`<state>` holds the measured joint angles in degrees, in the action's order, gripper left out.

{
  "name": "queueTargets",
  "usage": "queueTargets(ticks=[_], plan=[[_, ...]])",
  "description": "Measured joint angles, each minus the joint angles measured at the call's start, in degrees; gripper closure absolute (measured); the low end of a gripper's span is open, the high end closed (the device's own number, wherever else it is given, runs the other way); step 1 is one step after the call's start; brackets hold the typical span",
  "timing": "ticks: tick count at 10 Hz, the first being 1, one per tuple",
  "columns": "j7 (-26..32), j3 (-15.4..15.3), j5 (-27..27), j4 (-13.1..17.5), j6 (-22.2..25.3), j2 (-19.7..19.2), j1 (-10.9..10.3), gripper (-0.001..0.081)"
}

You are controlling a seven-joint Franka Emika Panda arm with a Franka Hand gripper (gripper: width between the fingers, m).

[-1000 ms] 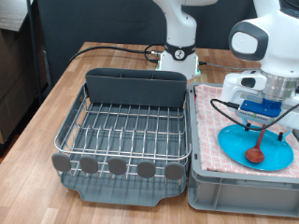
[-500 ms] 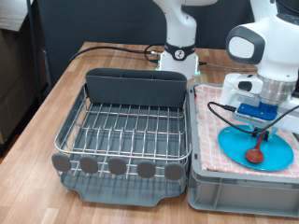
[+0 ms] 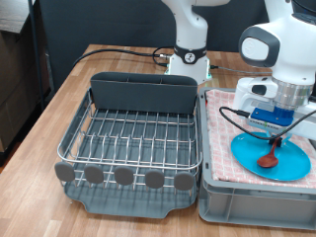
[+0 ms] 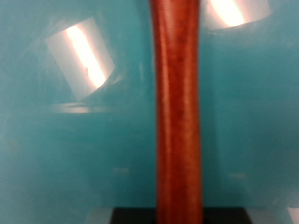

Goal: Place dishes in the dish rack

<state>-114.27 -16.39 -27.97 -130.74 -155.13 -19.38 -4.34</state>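
The brown wooden spoon (image 3: 267,160) lies at a low slant on the light-blue plate (image 3: 247,153), its bowl on or just over the plate and its handle running up into my gripper (image 3: 276,140). The gripper is directly above the plate and shut on the handle. In the wrist view the handle (image 4: 177,112) fills the middle, blurred and very close, with the plate (image 4: 56,140) behind it. The dish rack (image 3: 133,138), a silver wire grid in a dark grey tray, stands empty at the exterior view's left. The white mug is out of view.
The plate lies in a grey crate (image 3: 247,202) lined with pink checked cloth, right beside the rack. The rack's tall cutlery trough (image 3: 143,94) is at its far side, and a row of round grey discs (image 3: 123,176) at its near side. A black cable (image 3: 109,54) crosses the wooden table behind.
The arm has shifted slightly down. The spoon's bowl has moved a little with it on the plate.
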Motion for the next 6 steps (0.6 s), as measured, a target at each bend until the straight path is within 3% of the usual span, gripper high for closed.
queueTargets(ticks=[6], plan=[[5.0, -1.5, 7.6, -0.3, 5.2, 6.2, 1.2, 0.0723]])
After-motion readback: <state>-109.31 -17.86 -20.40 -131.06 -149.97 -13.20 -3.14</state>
